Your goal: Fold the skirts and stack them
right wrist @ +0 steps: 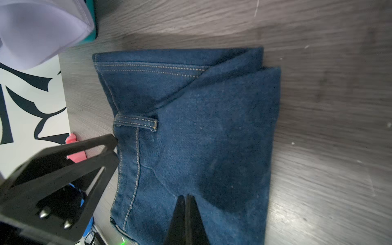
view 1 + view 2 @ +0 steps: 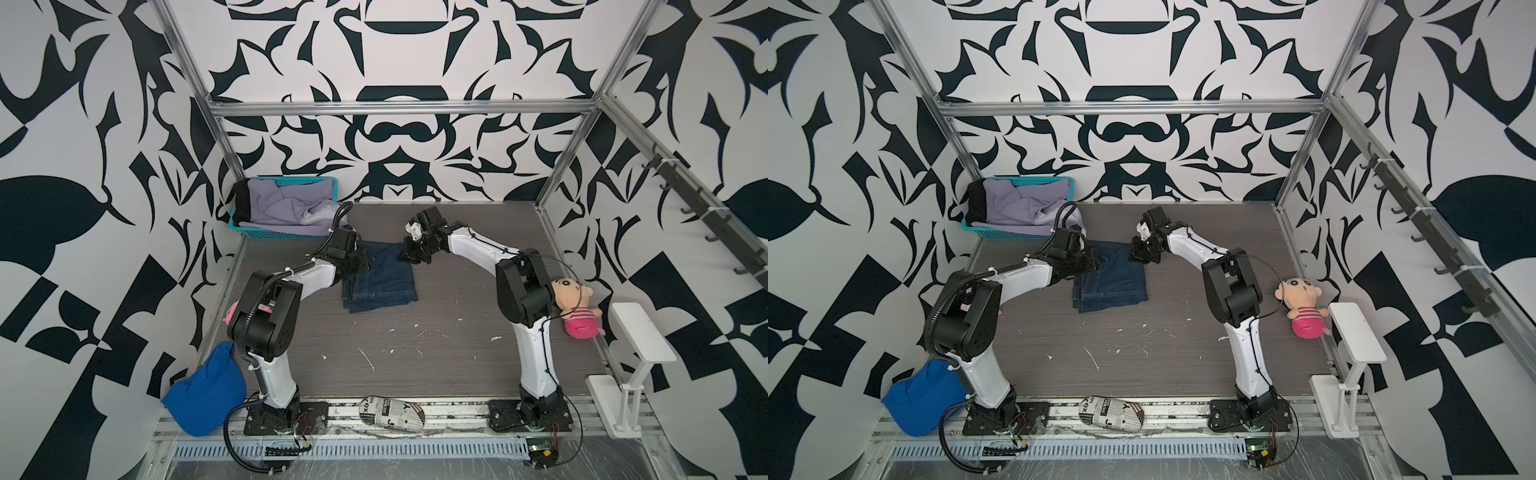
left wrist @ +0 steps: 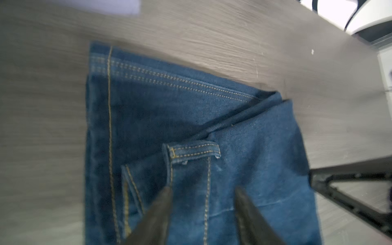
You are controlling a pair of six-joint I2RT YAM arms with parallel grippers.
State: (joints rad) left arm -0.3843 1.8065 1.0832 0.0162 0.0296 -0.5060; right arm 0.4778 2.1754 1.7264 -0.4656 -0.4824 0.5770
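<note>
Left claw is a little open; right claw is pinched shut.
Both sit over the folded blue denim skirt lying flat on the table. Lavender skirt and black skirt lie in the teal basket.

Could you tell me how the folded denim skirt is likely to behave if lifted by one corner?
The denim skirt will probably sag and unfold, since its folded layers lie loose with offset edges. Its thick weave and stitched seams suggest it is fairly heavy and holds creases. Pushed, it may bunch rather than slide on the table.
</note>
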